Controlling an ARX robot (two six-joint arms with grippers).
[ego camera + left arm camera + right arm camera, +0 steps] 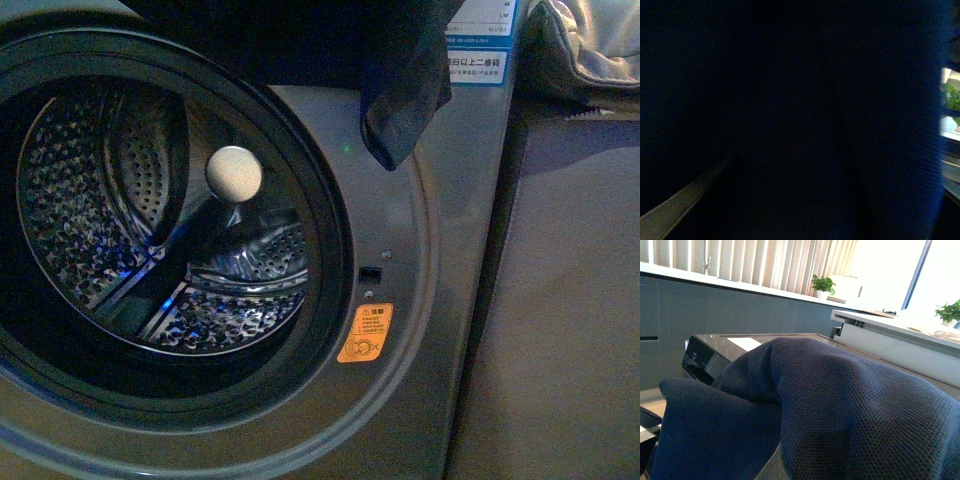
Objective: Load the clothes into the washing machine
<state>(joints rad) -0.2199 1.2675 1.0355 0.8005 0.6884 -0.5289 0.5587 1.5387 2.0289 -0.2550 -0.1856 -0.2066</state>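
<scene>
Here, in the front view, the washing machine (440, 250) shows its round porthole, with the steel drum (90, 200) at the left. The clothes (405, 100) hang across the top edge above the porthole, outside the drum. Their long axis runs left to right, and one corner droops down at the right over the grey front, just left of the blue-white label (478, 45). Lower down sits the orange sticker (366, 333). The left wrist view is dark. In the right wrist view the clothes lie heaped close before the camera, above the machine's top. Neither claw shows clearly in any view, so I cannot tell how wide either stands or what it holds
</scene>
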